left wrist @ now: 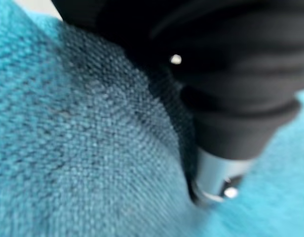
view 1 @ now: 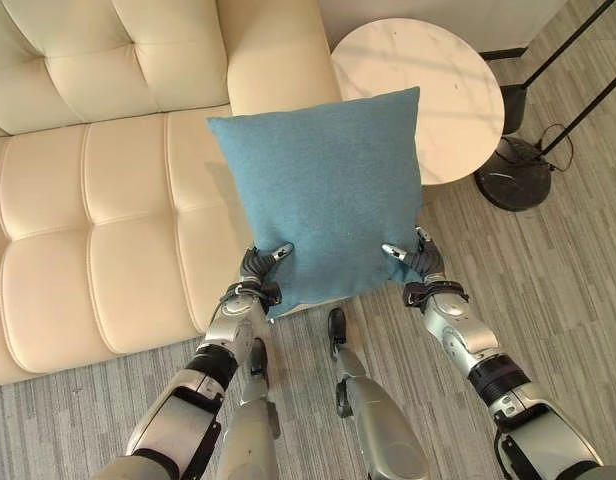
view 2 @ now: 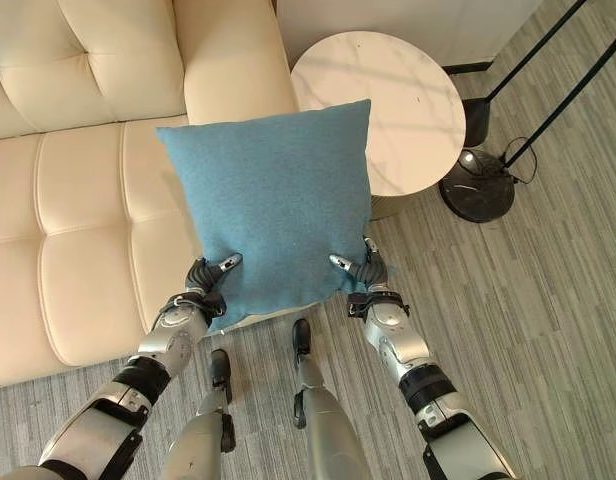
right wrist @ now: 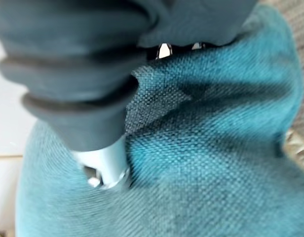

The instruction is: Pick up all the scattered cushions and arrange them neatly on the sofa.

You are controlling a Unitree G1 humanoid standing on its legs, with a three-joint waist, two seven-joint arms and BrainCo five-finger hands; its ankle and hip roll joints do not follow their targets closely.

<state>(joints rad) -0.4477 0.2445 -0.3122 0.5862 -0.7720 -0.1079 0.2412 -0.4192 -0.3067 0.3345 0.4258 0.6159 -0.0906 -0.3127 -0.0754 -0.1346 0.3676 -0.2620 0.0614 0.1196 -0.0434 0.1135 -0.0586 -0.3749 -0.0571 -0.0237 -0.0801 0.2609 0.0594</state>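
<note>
Blue cushion (view 1: 323, 195) between sofa (view 1: 98, 230) and round table (view 1: 438, 80), floor lamp base (view 1: 515, 172) beyond.

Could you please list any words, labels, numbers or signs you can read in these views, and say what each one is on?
None: no readable text, label, number or sign shows.
The blue cushion, pinched at its lower corners by the left hand and right hand, is plain fabric.
The cream sofa and round white table are unmarked.

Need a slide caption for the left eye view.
Both hands, left hand and right hand, pinch the lower corners of a blue cushion held above the cream sofa.
</note>
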